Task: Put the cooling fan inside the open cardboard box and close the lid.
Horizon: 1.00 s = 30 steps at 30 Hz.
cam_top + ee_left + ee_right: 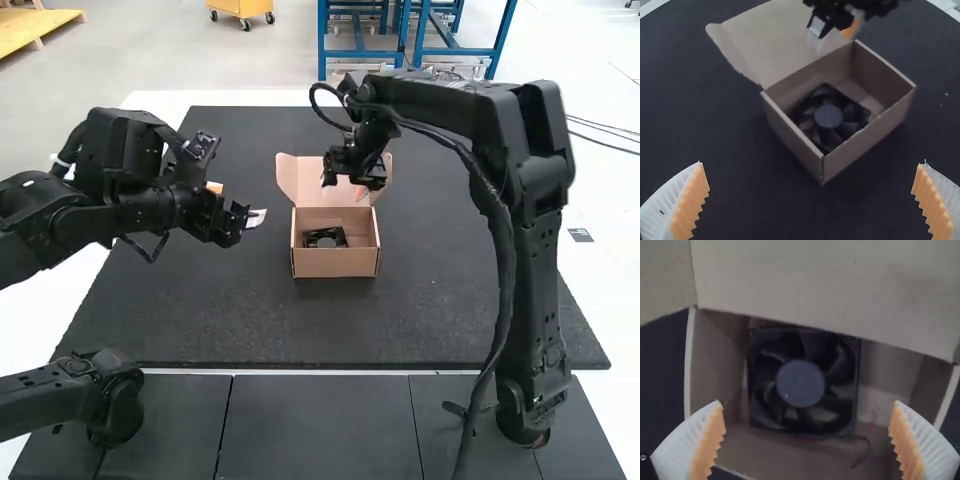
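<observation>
The black cooling fan (325,238) (828,118) (801,382) lies flat on the bottom of the open cardboard box (335,262) (870,132) at the mat's middle. The lid (302,178) (770,47) (830,285) stands up at the box's far side. My right gripper (354,175) (802,445) hovers open above the far edge of the box, next to the lid, holding nothing; it shows in the left wrist view as the right gripper (835,25). My left gripper (245,217) (807,200) is open, left of the box and apart from it.
The box sits on a black mat (200,310) that covers most of the white table (150,100). Free mat lies in front of the box and to both sides.
</observation>
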Available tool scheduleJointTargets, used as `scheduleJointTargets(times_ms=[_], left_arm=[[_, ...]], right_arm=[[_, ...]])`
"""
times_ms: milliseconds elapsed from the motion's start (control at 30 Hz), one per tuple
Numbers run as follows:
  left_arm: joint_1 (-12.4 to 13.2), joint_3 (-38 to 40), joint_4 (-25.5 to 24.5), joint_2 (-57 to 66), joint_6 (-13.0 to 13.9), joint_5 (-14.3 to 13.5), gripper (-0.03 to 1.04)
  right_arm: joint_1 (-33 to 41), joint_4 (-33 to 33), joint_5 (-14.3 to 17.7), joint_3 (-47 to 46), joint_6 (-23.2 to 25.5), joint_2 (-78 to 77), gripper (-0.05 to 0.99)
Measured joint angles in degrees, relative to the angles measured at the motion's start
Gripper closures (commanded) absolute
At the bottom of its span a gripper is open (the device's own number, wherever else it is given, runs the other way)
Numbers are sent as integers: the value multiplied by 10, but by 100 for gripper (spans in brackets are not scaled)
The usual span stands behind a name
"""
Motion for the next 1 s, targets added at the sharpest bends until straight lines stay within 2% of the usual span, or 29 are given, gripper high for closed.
scheduleJointTargets(times_ms=[67,133,433,533,800,1000], left_arm=[[11,0,5,16,0,0,5],[23,2,11,33,0,0,5],[77,51,43,118,-7,0,5],[89,63,53,142,-9,-4,5],[96,93,72,197,-9,-24,5],[96,111,87,237,-10,-43,5]], right_arm=[[-3,-11,4,-2,-15,-23,4],[-9,-4,11,-16,-30,-51,3],[-54,99,51,-169,-72,-180,3],[-54,154,60,-229,-76,-220,3],[-54,265,74,-325,-80,-282,3],[-69,322,75,-370,-81,-300,3]])
